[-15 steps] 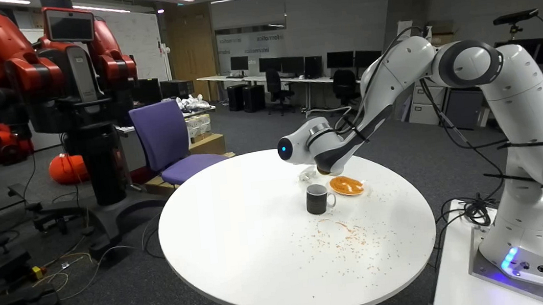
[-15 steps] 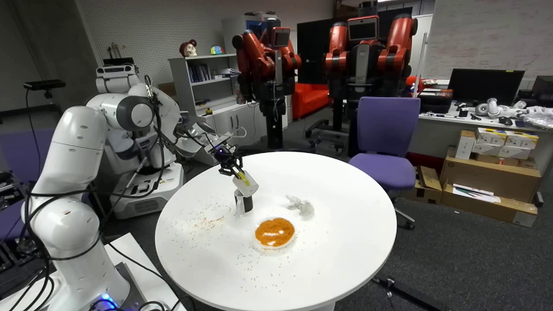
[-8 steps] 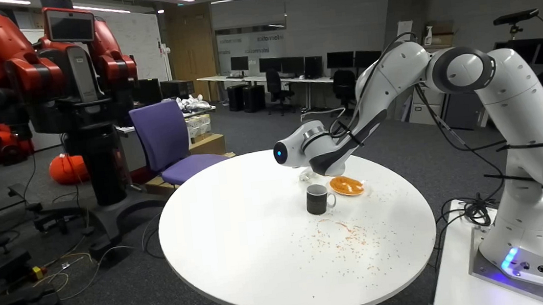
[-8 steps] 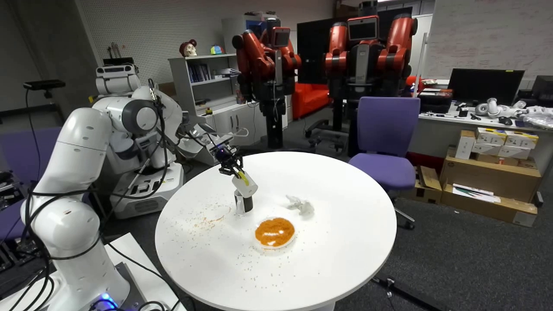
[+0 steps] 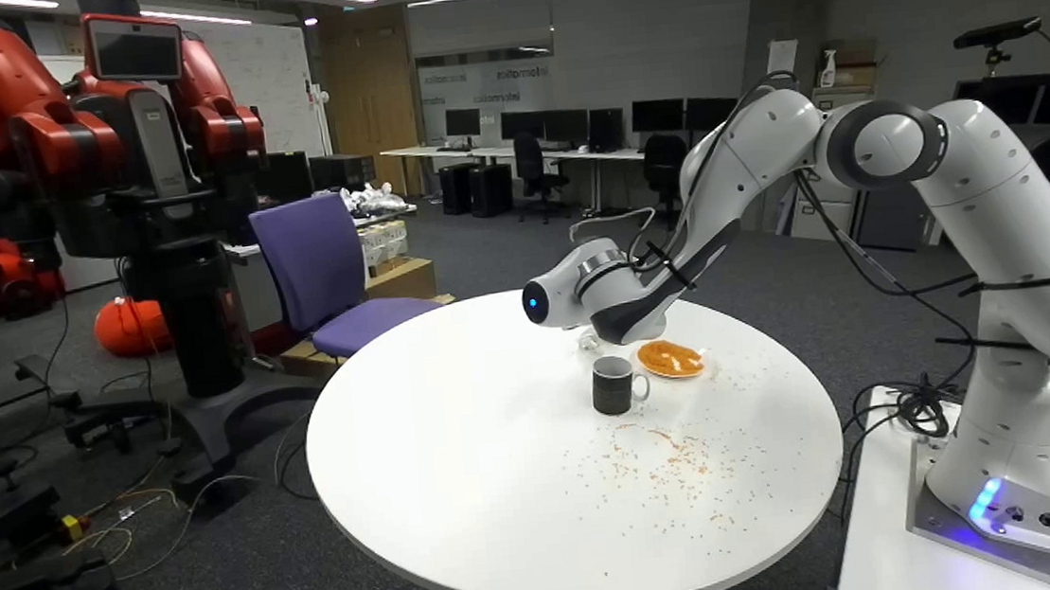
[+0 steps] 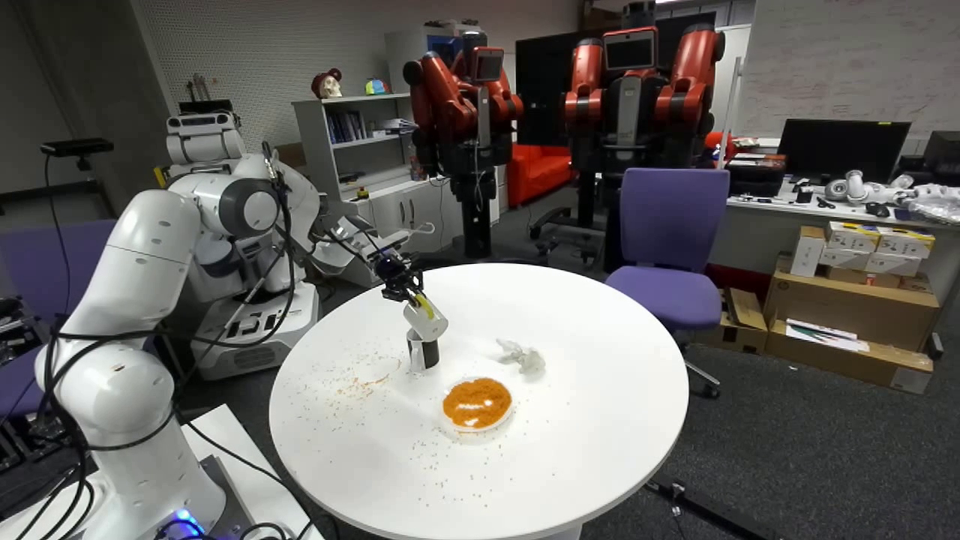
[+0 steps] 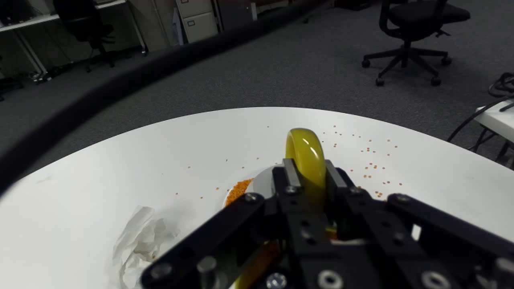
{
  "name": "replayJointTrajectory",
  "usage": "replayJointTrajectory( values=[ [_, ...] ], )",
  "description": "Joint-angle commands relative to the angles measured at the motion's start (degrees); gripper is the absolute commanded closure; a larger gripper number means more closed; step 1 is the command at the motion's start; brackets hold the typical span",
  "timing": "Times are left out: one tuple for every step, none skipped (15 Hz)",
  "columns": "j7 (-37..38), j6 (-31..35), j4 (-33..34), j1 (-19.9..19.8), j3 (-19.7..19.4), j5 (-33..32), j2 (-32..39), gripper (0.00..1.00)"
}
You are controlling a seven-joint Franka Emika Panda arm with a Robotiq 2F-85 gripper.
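My gripper (image 6: 407,294) is shut on the yellow handle (image 7: 309,154) of a white mug (image 6: 425,322), with a pad on each side of the handle in the wrist view. The white mug is held tilted in the air. In an exterior view it overlaps the top of a dark mug (image 6: 425,355); whether the two touch I cannot tell. The dark mug (image 5: 612,387) stands upright on the round table, its handle white. Orange and yellow parts show low between the gripper's links in the wrist view. In an exterior view the arm's wrist (image 5: 621,301) hides the gripper and white mug.
Near the dark mug is a plate of orange grains (image 6: 478,403). Crumpled white tissue (image 6: 523,357) lies beside the plate. Loose grains (image 5: 677,462) are scattered over the white table (image 5: 464,471). A purple chair (image 6: 667,292) stands at the table's edge.
The arm has shifted a little, its wrist going slightly left in an exterior view and its elbow forward. The white mug has barely moved and stays gripped. The dark mug and plate have not moved.
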Motion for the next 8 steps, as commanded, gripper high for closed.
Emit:
replayJointTrajectory(
  values=[
    [-4.4, -4.1, 3.6, 0.7, 0.0, -2.5, 1.8, 0.95],
    [-5.2, -4.1, 4.0, 0.7, -0.1, -2.7, 2.3, 0.95],
    [-5.9, -4.1, 4.5, 0.8, -0.1, -3.0, 2.7, 0.95],
    [-6.8, -4.1, 5.2, 0.9, -0.2, -3.4, 3.3, 0.95],
    [-7.7, -4.3, 5.8, 1.0, -0.2, -3.8, 3.9, 0.95],
    [-8.5, -4.3, 6.3, 1.0, -0.3, -4.1, 4.4, 0.95],
    [-9.4, -4.5, 6.9, 1.1, -0.3, -4.3, 4.9, 0.95],
    [-10.1, -4.5, 7.5, 1.2, -0.4, -4.4, 5.5, 0.95]
  ],
)
